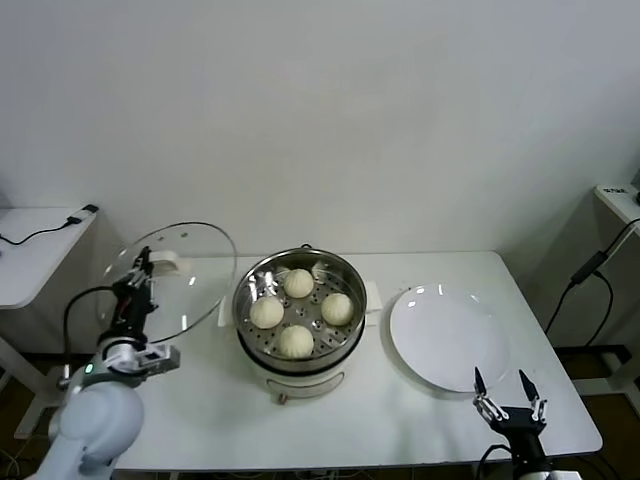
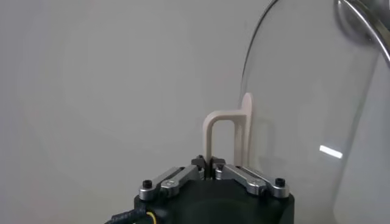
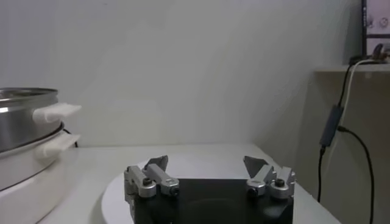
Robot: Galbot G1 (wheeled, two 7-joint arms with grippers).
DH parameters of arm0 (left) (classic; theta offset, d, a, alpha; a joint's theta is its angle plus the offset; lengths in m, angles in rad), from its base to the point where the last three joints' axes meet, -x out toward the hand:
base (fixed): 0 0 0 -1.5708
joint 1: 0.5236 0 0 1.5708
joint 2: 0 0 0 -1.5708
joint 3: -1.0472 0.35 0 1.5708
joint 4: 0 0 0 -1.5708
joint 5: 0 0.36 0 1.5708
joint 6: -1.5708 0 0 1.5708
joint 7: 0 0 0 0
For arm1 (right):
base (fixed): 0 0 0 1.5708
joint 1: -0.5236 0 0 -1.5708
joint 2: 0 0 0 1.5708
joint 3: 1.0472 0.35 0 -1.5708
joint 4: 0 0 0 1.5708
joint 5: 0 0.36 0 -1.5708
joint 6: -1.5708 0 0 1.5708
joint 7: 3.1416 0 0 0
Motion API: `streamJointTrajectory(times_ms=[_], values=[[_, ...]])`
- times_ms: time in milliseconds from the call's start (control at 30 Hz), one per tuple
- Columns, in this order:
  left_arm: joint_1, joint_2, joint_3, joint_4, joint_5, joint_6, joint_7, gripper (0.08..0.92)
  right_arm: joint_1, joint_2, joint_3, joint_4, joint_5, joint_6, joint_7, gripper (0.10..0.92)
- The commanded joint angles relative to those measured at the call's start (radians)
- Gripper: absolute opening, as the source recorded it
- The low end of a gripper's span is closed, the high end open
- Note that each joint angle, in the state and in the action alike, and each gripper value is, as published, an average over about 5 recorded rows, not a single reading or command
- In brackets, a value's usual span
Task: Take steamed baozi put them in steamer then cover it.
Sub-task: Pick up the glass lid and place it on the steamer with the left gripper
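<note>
Four baozi (image 1: 297, 311) already sit on the perforated tray inside the steamer (image 1: 345, 345), so by my reckoning the loading is done and I am on the covering step. My left gripper (image 1: 140, 272) is clamped shut on the cream handle (image 2: 226, 139) of the glass lid (image 1: 195, 280), which I hold tilted up on edge, off to the outer side of the pot and clear of its rim. The steamer stands just inward of that gripper, toward my middle.

What the next move calls for, as I judge it: swing the lid inward until it is centred over the pot, level it so the dome faces up, then lower it until its metal rim seats evenly on the pot's rim before I let go. The tilt has to come out first, or one edge will catch the rim.

My right gripper (image 1: 509, 397) waits with its jaws spread wide and nothing between them, low at the table's near edge, with the white plate (image 1: 445, 335) just ahead of it.

The lid is clear, smooth glass, round and shallowly domed, edged with a thin bright metal band; its handle is a matte plastic loop. The pot is polished steel on a white plastic base with stubby side handles (image 3: 56, 111). The buns look soft, smooth and pale, each a low dome.
</note>
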Motion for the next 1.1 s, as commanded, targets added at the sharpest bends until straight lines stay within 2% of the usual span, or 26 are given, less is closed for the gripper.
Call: streamJointTrajectory(times_ms=[33,267,567,700,1100], values=[[-0.198,-0.101,0.382,-0.079,0.205,0.23,0.182,0.139,0.006,0.004,0.009,0.006,-0.029,-0.002,0.0,0.823],[-0.254,-0.286,0.557,0.031,0.424,0.246,0.221,0.139,0.007,0.005,0.013,-0.001,-0.027,0.016,0.002,0.823],[-0.272,-0.401,0.625,0.136,0.55,0.269,0.217,0.139,-0.001,0.011,0.02,-0.02,-0.027,0.038,0.005,0.823],[-0.266,-0.428,0.625,0.171,0.585,0.276,0.217,0.139,-0.008,0.014,0.025,-0.024,-0.026,0.046,0.007,0.823],[-0.236,-0.443,0.606,0.224,0.65,0.282,0.209,0.139,-0.015,0.028,0.024,-0.021,-0.033,0.057,0.012,0.823]])
